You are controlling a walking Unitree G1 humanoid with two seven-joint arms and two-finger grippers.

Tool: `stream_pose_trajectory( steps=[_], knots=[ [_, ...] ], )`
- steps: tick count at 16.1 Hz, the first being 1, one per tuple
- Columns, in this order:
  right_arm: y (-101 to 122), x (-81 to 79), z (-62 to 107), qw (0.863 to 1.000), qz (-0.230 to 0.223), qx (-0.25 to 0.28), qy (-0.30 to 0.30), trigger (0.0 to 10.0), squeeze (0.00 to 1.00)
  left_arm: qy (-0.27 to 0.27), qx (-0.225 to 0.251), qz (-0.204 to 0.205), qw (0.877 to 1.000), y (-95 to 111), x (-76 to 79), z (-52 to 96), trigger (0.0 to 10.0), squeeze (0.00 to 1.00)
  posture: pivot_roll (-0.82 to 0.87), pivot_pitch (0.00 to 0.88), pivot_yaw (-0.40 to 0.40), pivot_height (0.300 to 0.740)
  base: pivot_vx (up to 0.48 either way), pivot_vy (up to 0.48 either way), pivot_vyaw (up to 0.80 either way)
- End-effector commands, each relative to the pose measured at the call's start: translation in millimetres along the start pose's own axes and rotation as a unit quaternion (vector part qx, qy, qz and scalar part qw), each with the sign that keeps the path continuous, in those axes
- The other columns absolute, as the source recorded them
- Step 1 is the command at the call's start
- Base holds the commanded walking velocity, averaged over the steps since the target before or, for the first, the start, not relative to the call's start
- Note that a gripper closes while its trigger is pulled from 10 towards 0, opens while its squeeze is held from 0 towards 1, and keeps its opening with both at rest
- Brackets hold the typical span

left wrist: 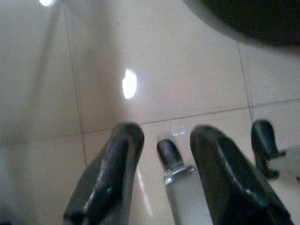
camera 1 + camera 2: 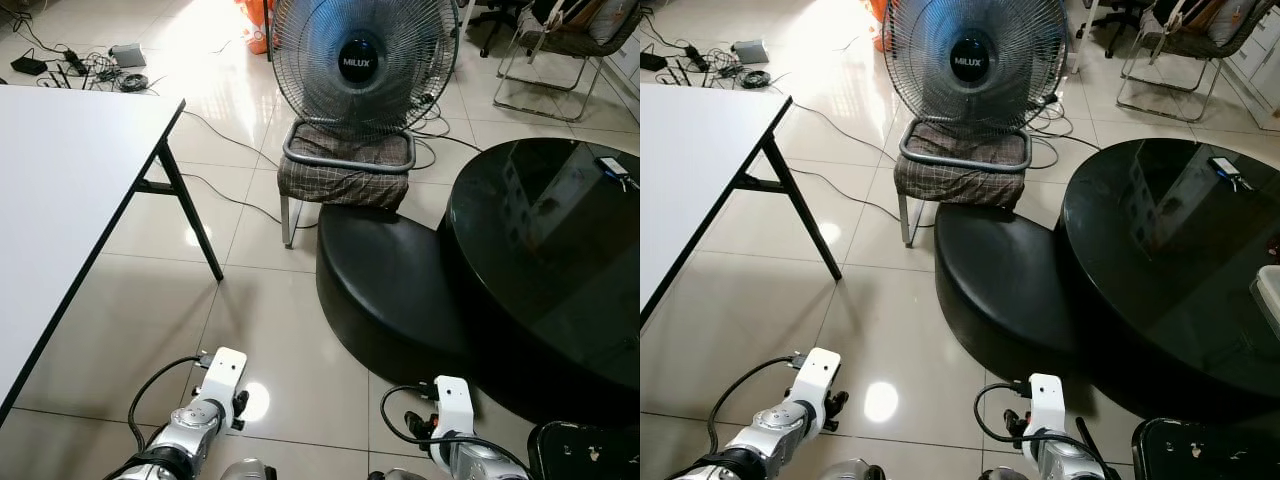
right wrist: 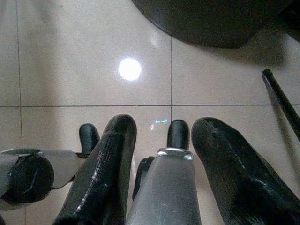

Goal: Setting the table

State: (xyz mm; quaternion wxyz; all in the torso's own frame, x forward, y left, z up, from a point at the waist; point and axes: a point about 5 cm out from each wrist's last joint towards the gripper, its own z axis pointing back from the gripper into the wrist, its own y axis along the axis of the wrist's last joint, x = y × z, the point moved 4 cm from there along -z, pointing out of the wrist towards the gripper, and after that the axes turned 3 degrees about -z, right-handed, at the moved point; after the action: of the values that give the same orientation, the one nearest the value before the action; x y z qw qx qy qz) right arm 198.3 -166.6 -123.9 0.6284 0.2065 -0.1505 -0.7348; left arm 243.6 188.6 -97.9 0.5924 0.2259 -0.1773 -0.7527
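Note:
A white folding table (image 2: 60, 180) with black legs stands at my left. At my right is a glossy black round table (image 2: 560, 250) with a lower black round platform (image 2: 390, 290) against it. Both arms hang low by my sides, the left arm (image 2: 215, 385) and the right arm (image 2: 452, 405) over the tiled floor. In the left wrist view my left gripper (image 1: 166, 133) is open above the tiles, with nothing between its fingers (image 1: 110, 178). My right gripper (image 3: 165, 125) is open too, its fingers (image 3: 105, 173) apart over the floor.
A large fan (image 2: 360, 60) sits on a cushioned chair (image 2: 345, 170) straight ahead. Cables (image 2: 235, 195) trail over the floor behind the white table. A small device (image 2: 612, 167) lies on the black table, and a pale container (image 2: 1268, 290) shows at its right edge. Metal chairs (image 2: 550, 60) stand at the back right.

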Motion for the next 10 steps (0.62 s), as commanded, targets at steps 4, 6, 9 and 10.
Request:
stream_pose_trajectory(
  steps=[4,6,9,10],
  knots=[
    [-28.2,28.8,5.3,0.995,0.012,-0.062,-0.081,10.0,0.0,0.038,-0.078,0.001,0.996,-40.6,-19.7,5.8,10.0,0.0,0.06,0.064,-0.056,0.74,0.0,0.0,0.0],
    [-14.8,27.1,3.8,0.996,-0.011,-0.024,-0.081,10.0,1.0,0.025,-0.051,0.025,0.998,-30.8,-18.0,4.5,10.0,1.0,0.07,0.059,-0.052,0.74,0.0,0.0,0.0],
    [107.7,23.4,15.5,0.973,-0.006,0.214,-0.082,10.0,1.0,-0.025,0.201,-0.088,0.975,78.4,-1.5,14.2,10.0,1.0,0.06,0.058,-0.032,0.74,0.0,0.0,0.0],
    [151.5,16.3,34.4,0.947,0.001,0.314,-0.065,10.0,1.0,-0.04,0.301,-0.088,0.949,118.2,6.4,32.5,10.0,1.0,0.06,0.059,-0.027,0.74,0.0,0.0,0.0]
  ],
)
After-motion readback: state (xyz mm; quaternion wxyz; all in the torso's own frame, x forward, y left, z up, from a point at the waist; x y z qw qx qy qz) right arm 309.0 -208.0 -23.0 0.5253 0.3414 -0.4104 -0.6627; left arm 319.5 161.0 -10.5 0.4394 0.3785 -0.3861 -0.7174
